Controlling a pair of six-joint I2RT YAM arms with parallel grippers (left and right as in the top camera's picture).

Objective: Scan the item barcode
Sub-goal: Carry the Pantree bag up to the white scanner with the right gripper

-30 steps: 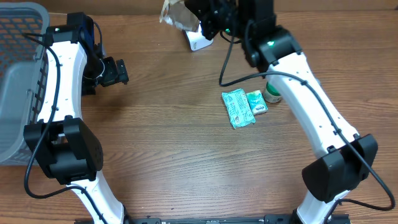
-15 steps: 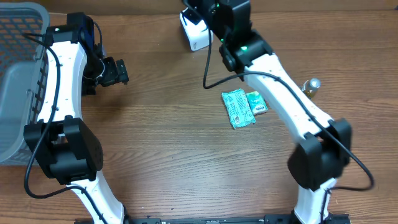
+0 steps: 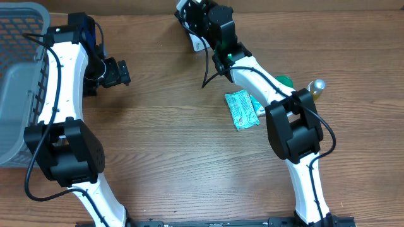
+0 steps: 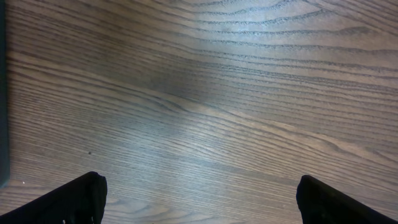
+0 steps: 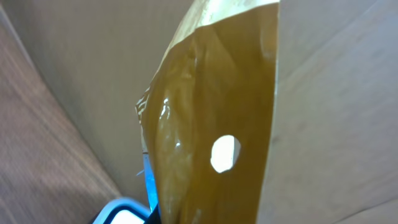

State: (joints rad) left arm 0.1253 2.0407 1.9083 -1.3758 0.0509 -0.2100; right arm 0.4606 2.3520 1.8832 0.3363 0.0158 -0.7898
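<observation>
The left tool (image 4: 199,202) hung over the wood-grain desk (image 4: 205,93), its two black fingertips (image 4: 78,199) spread wide at the bottom corners. A dark strip (image 4: 3,99) ran down the view's left edge.

Basket (image 3: 16,101) far L; packets (image 3: 242,110) ctr-R, bottle (image 3: 314,88) to their R; scanner (image 3: 197,43) behind.

light: even, bright | right wrist: blurred | glare: brown pouch (image 5: 205,93)

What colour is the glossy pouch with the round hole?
The glossy plastic pouch is amber-brown, clearest in the right wrist view.
</observation>
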